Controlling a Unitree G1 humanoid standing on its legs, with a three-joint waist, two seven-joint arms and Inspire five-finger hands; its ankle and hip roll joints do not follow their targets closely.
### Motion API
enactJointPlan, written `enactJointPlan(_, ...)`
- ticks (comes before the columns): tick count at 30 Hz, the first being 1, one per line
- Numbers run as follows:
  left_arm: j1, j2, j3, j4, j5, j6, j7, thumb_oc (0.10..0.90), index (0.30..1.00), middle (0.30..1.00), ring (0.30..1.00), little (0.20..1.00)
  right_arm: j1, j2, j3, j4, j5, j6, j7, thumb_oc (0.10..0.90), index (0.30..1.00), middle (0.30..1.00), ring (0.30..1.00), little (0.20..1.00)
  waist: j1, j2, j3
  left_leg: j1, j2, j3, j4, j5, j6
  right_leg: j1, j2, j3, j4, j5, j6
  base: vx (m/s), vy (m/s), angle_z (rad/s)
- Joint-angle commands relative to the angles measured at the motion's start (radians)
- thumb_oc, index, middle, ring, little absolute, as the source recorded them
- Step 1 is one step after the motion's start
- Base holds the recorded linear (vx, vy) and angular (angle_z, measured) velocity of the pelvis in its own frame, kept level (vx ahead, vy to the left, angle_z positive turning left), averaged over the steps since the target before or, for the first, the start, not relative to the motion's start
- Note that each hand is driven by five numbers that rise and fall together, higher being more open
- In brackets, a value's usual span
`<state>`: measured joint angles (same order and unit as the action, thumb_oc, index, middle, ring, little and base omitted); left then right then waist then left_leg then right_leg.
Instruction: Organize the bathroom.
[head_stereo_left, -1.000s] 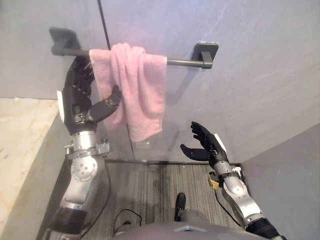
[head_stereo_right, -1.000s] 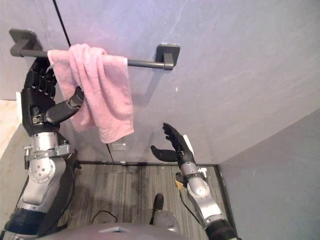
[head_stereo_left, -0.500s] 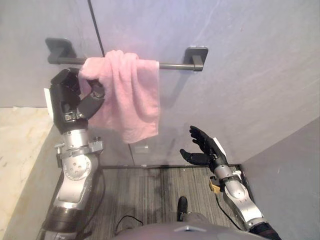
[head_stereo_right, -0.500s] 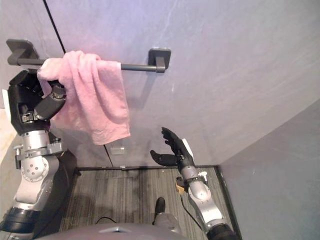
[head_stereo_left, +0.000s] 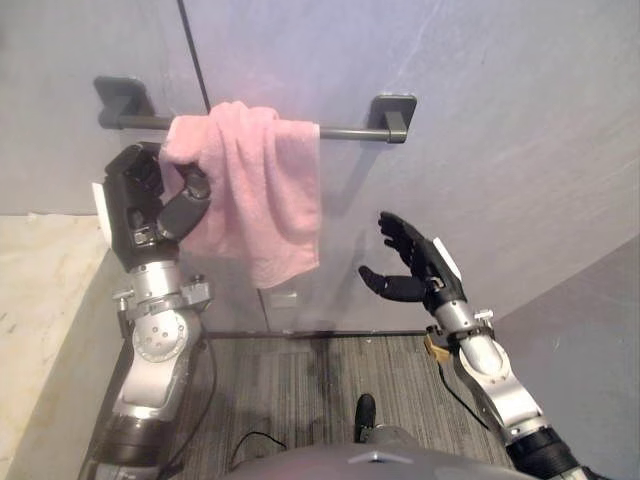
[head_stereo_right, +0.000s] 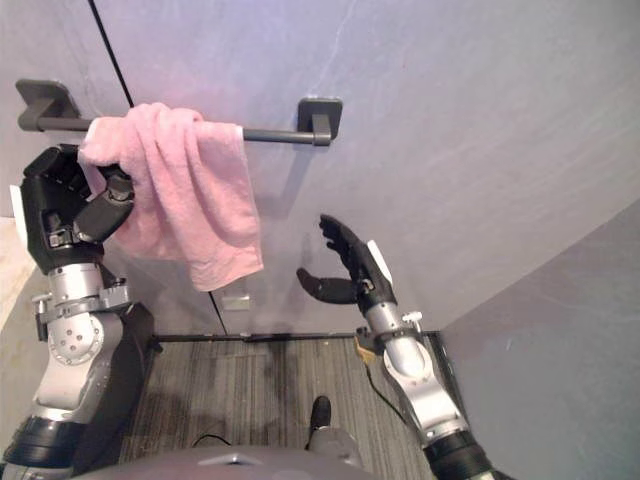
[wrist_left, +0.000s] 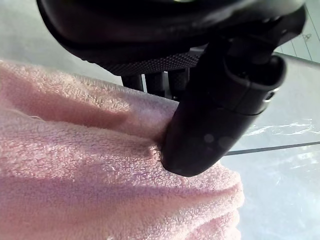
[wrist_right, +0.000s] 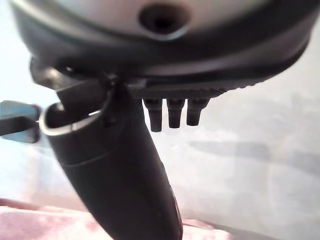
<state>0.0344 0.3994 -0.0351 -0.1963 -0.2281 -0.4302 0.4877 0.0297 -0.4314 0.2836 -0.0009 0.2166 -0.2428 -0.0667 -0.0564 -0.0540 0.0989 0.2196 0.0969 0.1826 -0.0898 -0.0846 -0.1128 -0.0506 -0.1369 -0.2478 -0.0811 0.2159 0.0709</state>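
Left eye view: upper left, left hand (head_stereo_left: 150, 200) is pinching the pink towel (head_stereo_left: 262, 190) draped over the towel bar (head_stereo_left: 350, 129); right hand (head_stereo_left: 412, 268) is hovering lower right, fingers spread.

We found no readable text, labels, numbers or signs anywhere.
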Motion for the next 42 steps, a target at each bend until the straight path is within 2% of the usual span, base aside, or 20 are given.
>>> enactJointPlan(1,-0.096,0.036,-0.010,-0.019,0.039,-0.037,0.006,0.400,0.300,0.300,0.300,0.300,-0.152,-0.026,-0.069,-0.111,0.039,-0.082,-0.012,0.800,0.900,0.900,0.900,0.900,0.024,0.011,-0.010,-0.068,-0.114,0.010,0.003,-0.017,0.097,0.108,-0.012,-0.021,0.006,-0.172,0.141,0.00,0.000,0.00)
enactJointPlan(4,-0.100,0.037,-0.019,-0.018,0.030,-0.034,-0.003,0.400,0.300,0.300,0.300,0.300,-0.172,-0.033,-0.072,-0.129,0.057,-0.077,0.003,0.800,0.900,0.900,0.900,0.900,0.031,0.009,-0.009,-0.069,-0.115,0.008,0.003,-0.019,0.099,0.107,-0.014,-0.024,0.008,-0.172,0.142,0.00,0.000,0.00)
enactJointPlan(6,-0.105,0.036,-0.031,-0.017,0.033,-0.031,-0.004,0.400,0.300,0.300,0.300,0.300,-0.190,-0.039,-0.065,-0.143,0.065,-0.060,0.014,0.800,0.900,0.900,0.900,0.900,0.038,0.007,-0.009,-0.070,-0.117,0.006,0.003,-0.020,0.101,0.107,-0.015,-0.026,0.009,-0.173,0.143,0.00,0.000,0.00)
enactJointPlan(7,-0.112,0.038,-0.039,-0.021,0.031,-0.022,-0.005,0.400,0.300,0.300,0.300,0.300,-0.212,-0.047,-0.054,-0.149,0.071,-0.031,0.031,0.800,0.900,0.900,0.900,0.900,0.045,0.004,-0.009,-0.071,-0.118,0.004,0.003,-0.021,0.102,0.106,-0.016,-0.029,0.011,-0.173,0.143,0.00,0.000,0.00)
enactJointPlan(11,-0.117,0.042,-0.048,-0.017,0.019,-0.019,-0.014,0.400,0.300,0.300,0.300,0.300,-0.241,-0.053,-0.034,-0.153,0.075,-0.001,0.037,0.800,0.900,0.900,0.900,0.900,0.053,0.002,-0.009,-0.071,-0.119,0.001,0.003,-0.021,0.103,0.106,-0.017,-0.032,0.012,-0.173,0.142,0.00,0.000,0.00)
enactJointPlan(19,-0.130,0.042,-0.090,0.013,0.000,-0.011,-0.037,0.400,0.300,0.300,0.300,0.300,-0.343,-0.045,-0.014,-0.126,0.053,-0.005,-0.035,0.800,0.900,0.900,0.900,0.900,0.072,-0.002,-0.009,-0.067,-0.122,-0.003,0.003,-0.025,0.105,0.104,-0.020,-0.037,0.020,-0.173,0.141,0.01,-0.002,0.01)
enactJointPlan(28,-0.132,0.037,-0.114,0.020,-0.010,0.005,-0.059,0.400,0.300,0.300,0.300,0.300,-0.419,-0.050,-0.002,-0.149,0.049,0.033,-0.036,0.800,0.900,0.900,0.900,0.900,0.084,-0.004,-0.009,-0.065,-0.126,-0.006,0.003,-0.027,0.111,0.099,-0.021,-0.035,0.032,-0.180,0.138,0.00,0.000,0.00)
enactJointPlan(29,-0.133,0.037,-0.115,0.023,-0.011,0.005,-0.061,0.400,0.300,0.300,0.300,0.300,-0.428,-0.050,0.000,-0.153,0.055,0.039,-0.031,0.584,0.575,0.575,0.575,0.575,0.085,-0.005,-0.009,-0.065,-0.126,-0.007,0.003,-0.028,0.112,0.098,-0.021,-0.035,0.034,-0.181,0.138,0.00,0.000,0.00)
enactJointPlan(31,-0.135,0.037,-0.118,0.025,-0.012,0.005,-0.061,0.400,0.300,0.300,0.300,0.300,-0.435,-0.048,0.003,-0.154,0.050,0.046,-0.028,0.527,0.491,0.491,0.491,0.491,0.087,-0.005,-0.010,-0.065,-0.127,-0.008,0.003,-0.028,0.112,0.097,-0.020,-0.034,0.035,-0.181,0.138,0.00,0.000,0.00)
enactJointPlan(33,-0.136,0.037,-0.122,0.028,-0.012,0.005,-0.061,0.400,0.300,0.300,0.300,0.300,-0.444,-0.049,0.008,-0.155,0.047,0.052,-0.028,0.400,0.300,0.300,0.300,0.300,0.088,-0.006,-0.009,-0.064,-0.127,-0.010,0.003,-0.029,0.113,0.096,-0.021,-0.034,0.037,-0.181,0.138,0.00,0.000,0.00)
enactJointPlan(42,-0.135,0.032,-0.137,0.036,-0.005,0.007,-0.061,0.400,0.300,0.300,0.300,0.300,-0.477,-0.052,0.017,-0.147,0.037,0.087,-0.048,0.400,0.300,0.300,0.300,0.300,0.094,-0.009,-0.009,-0.063,-0.129,-0.010,0.005,-0.032,0.115,0.096,-0.020,-0.036,0.039,-0.183,0.135,0.00,-0.002,0.02)
